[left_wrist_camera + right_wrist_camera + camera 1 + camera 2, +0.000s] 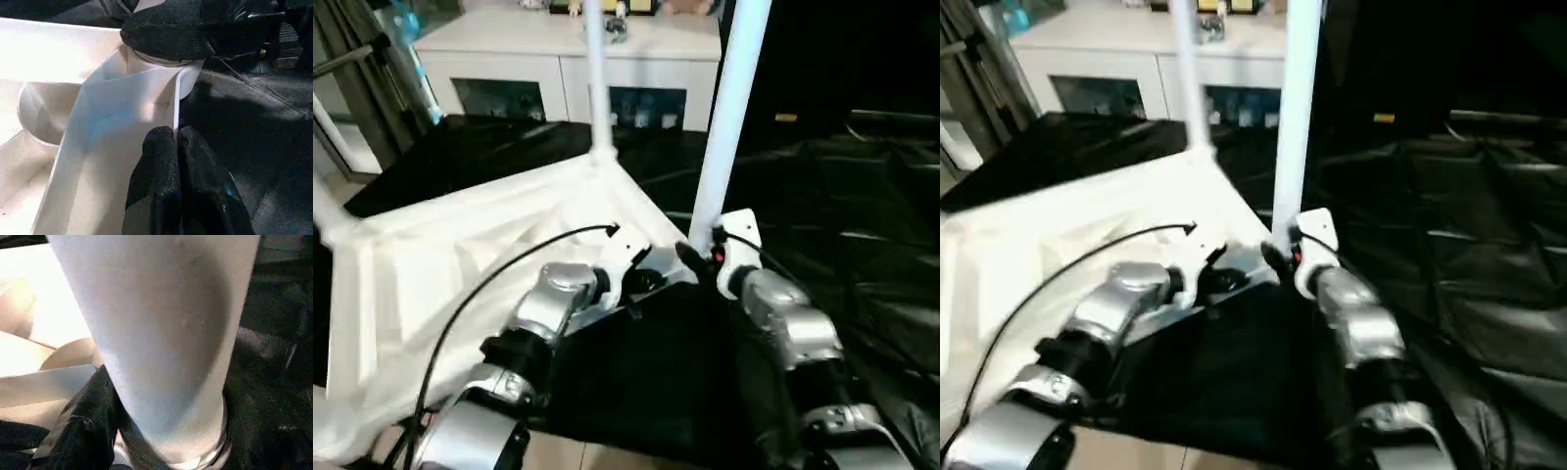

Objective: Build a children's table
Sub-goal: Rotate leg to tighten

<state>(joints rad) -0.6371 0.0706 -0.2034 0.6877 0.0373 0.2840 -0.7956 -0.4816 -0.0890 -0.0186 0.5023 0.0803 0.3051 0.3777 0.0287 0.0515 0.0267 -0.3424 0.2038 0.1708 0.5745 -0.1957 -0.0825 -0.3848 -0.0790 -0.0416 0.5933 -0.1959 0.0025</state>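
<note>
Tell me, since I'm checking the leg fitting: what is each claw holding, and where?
The right claw grips the near long white tapered tube leg at its base. The left claw, shut, pinches the rim of the white plastic tabletop near its corner.

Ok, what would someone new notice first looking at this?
Probably the white tabletop lying upside down on the dark floor covering, with three white legs standing up from its corners: a far leg, a near leg and one at the left edge of view. Next, the right gripper around the near leg's base, and the left gripper shut on the tabletop's rim near the corner.
</note>
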